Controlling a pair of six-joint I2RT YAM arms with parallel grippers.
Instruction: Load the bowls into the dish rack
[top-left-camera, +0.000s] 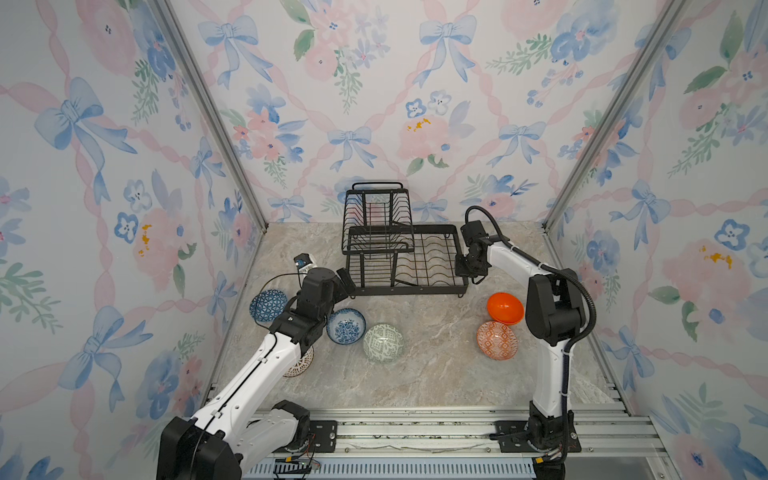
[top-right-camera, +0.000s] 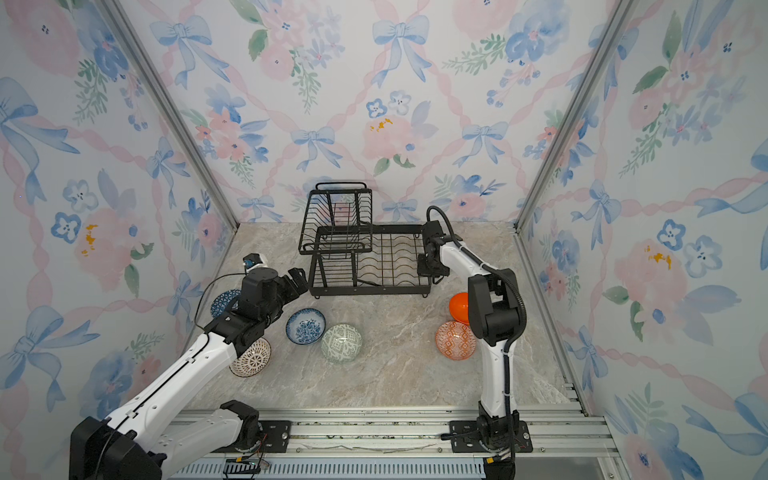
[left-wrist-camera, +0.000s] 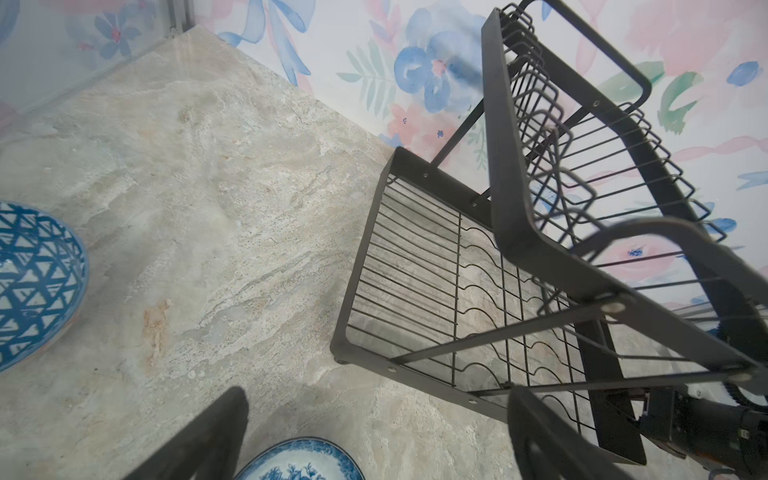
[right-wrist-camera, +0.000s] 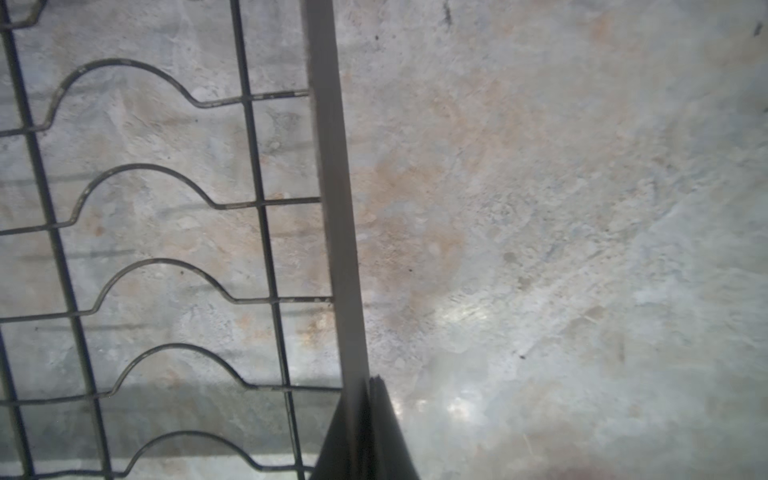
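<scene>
Fingers (left-wrist-camera: 199, 440) of the left gripper (top-left-camera: 347, 282) stood spread wide and held nothing. In the left wrist view the blue-white floral bowl (left-wrist-camera: 299, 459) lay at the bottom edge between them, and the dish rack (left-wrist-camera: 505, 166) filled the right half of the frame beyond their tips.

Nearest the bottom of both top views, a brown-and-white patterned bowl (top-right-camera: 250, 358) lay left of centre, partly under the left arm (top-right-camera: 174, 376). Higher in the frame, the green-white geometric bowl (top-left-camera: 383, 343) sat near the middle of the table (top-left-camera: 436, 382), with the floral bowl just beside it on the left. Level with these at the right lay the orange-white patterned bowl (top-left-camera: 496, 340). The plain orange bowl (top-left-camera: 505, 308) sat just above it, their rims overlapping in the picture. At the left, the dark-blue geometric bowl (top-left-camera: 268, 306) showed partly behind the left arm. All six bowls lay on the table, outside the rack.

The open left fingers hung above the floral bowl in the frame, just beside the rack's lower-left corner; they did not touch it. Farther up, at centre, the rack stood near the back wall (top-left-camera: 374, 124). On its right edge the right gripper (right-wrist-camera: 368, 384) was clenched on the rim of the lower tray. In the right wrist view the flat rim bar ran down between the closed fingers (right-wrist-camera: 392, 440) at bottom centre.
</scene>
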